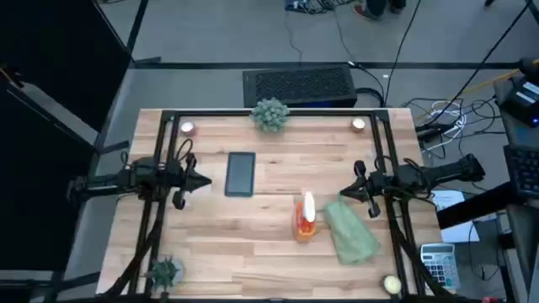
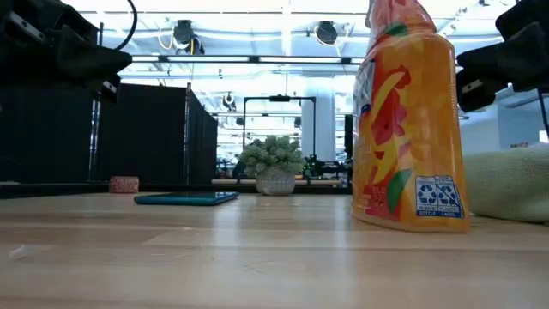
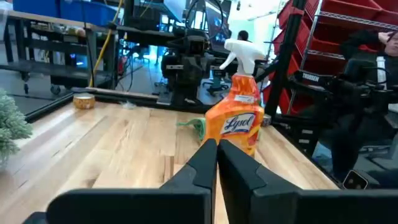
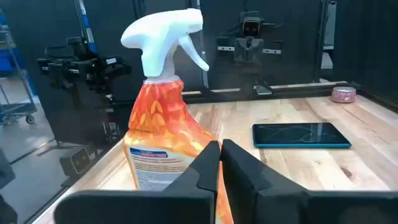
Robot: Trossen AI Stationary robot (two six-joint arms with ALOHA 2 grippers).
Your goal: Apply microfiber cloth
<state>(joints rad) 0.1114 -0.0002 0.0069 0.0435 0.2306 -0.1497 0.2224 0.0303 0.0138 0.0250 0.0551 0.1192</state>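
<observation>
Looking down on the wooden counter (image 1: 253, 240) from above and reading from the left edge of the frame, we see a small spiky plant (image 1: 163, 272) at the lower left corner and the left end effector (image 1: 205, 181) at mid-height on the left, its two fingers pressed together to a point and holding nothing. Just right of it, apart from the tip, the black phone (image 1: 241, 174) lies flat, and a small pink candle (image 1: 187, 128) sits at the upper left corner. In the upper middle stands a second, bushier plant (image 1: 269, 114). Right of centre and lower in the frame is the orange spray bottle (image 1: 304, 219) with its white trigger head; in the low view it stands upright and fills the right half of the picture. Just beside the bottle on its right lies the microfiber cloth (image 1: 350, 230), a pale green piece stretched diagonally toward the lower right, resting on the counter and gripped by nothing. The right end effector (image 1: 344, 193) hangs over the cloth's upper end, pointing toward the left of the frame; in its own wrist view the fingers (image 4: 205, 163) meet with no gap and hold nothing, with the bottle right in front of them. We cannot tell whether its tip touches the cloth. Another candle (image 1: 359, 124) sits at the upper right corner, and a small yellowish round object (image 1: 391, 284) at the lower right.
</observation>
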